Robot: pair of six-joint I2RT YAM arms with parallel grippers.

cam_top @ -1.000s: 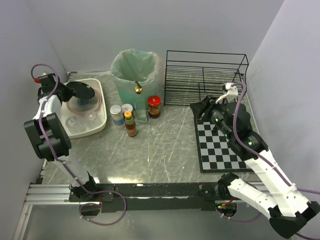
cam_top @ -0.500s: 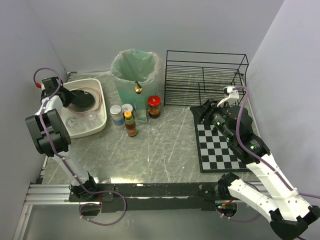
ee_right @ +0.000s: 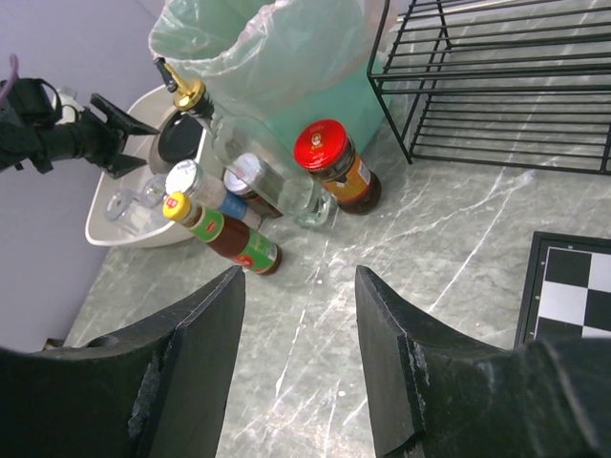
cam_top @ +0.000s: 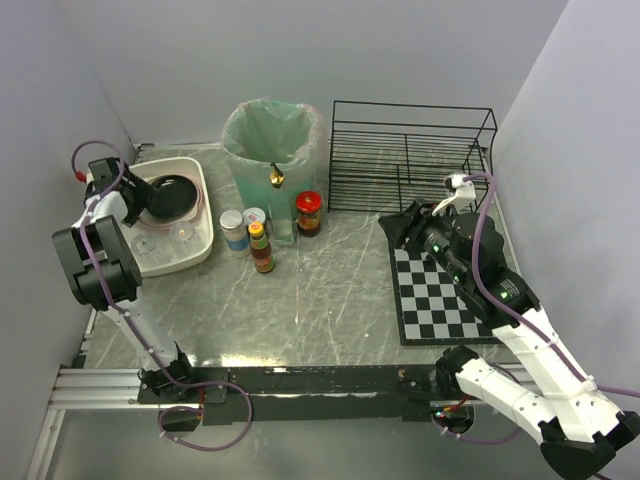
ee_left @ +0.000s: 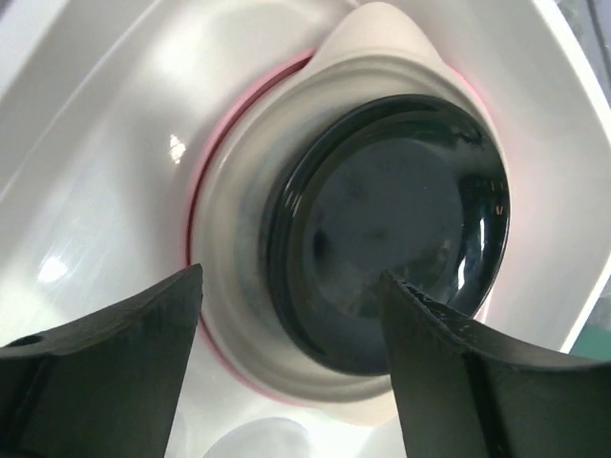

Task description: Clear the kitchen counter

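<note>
At the far left the left jaws hang spread above the black dish (ee_left: 391, 219), which lies free on stacked plates in the white tub (ee_left: 105, 124); nothing is gripped; just right of the tub, on the bench (cam_top: 330, 300), stand upright a blue tin (cam_top: 233, 232), a sauce bottle (cam_top: 262, 250) and a red-lidded jar (cam_top: 309, 212); further right the right jaws, apart and empty, hover over the checkered mat (cam_top: 445, 300); the jar lies to their left, likely that arm's nearest pick.
</note>
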